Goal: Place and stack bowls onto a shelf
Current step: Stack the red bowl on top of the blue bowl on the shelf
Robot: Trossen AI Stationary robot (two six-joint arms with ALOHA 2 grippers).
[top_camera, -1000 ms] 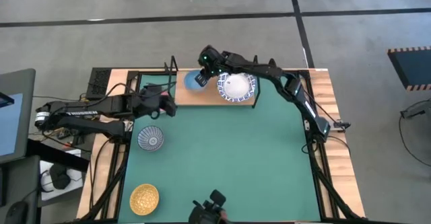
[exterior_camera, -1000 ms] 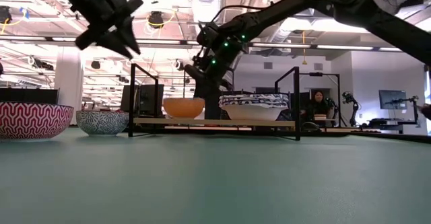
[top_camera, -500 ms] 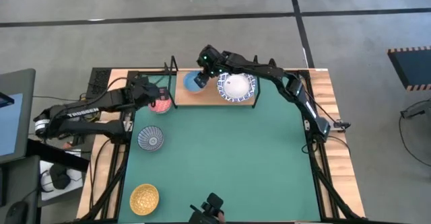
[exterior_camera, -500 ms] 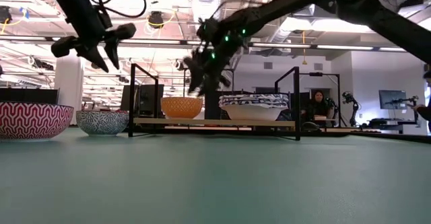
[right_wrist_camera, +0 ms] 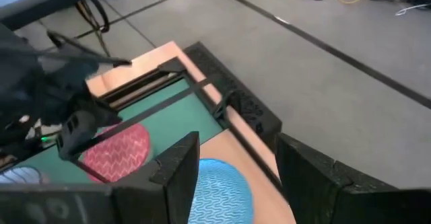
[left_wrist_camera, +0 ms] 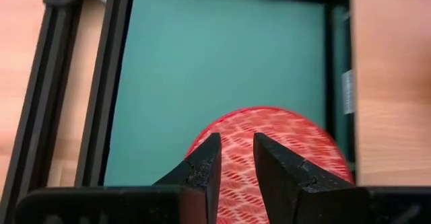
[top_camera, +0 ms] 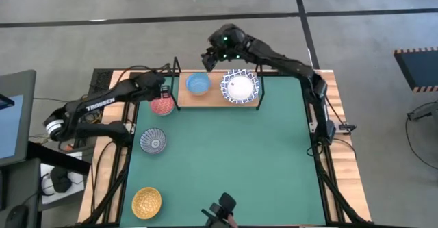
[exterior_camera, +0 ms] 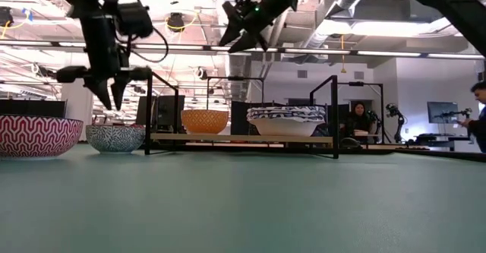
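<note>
- Our left gripper (top_camera: 159, 91) hangs directly over the red bowl (top_camera: 162, 106), which sits on the green mat (top_camera: 226, 159) at its far left corner, just beside the left end of the shelf (top_camera: 217, 98). In the left wrist view the fingers (left_wrist_camera: 205, 163) stand only narrowly apart and grip nothing, with the red bowl (left_wrist_camera: 269, 150) below them.
- We judge the step in hand to be picking up the red bowl. A gap this narrow suits pinching the rim, one finger inside the wall and one outside, so we should line up over the rim, not the centre.
- We should come straight down, close firmly on the wall, then lift well clear before moving sideways: the black wire frame (top_camera: 176, 69) of the shelf rises right next to the bowl.
- On the shelf, the light blue bowl (top_camera: 198, 84) stands at the left end and the stack of white bowls with blue lattice rims (top_camera: 239, 86) at the right end. Nesting the red bowl with the light blue one looks the likelier choice to us.
- Our right gripper (top_camera: 209, 58) is raised above the far edge of the shelf, fingers spread wide and empty. It should stay clear there so the arms do not meet.
- The grey-blue patterned bowl (top_camera: 153, 142) waits near the mat's left edge, the golden-yellow bowl (top_camera: 146, 202) at its near left corner.
</note>
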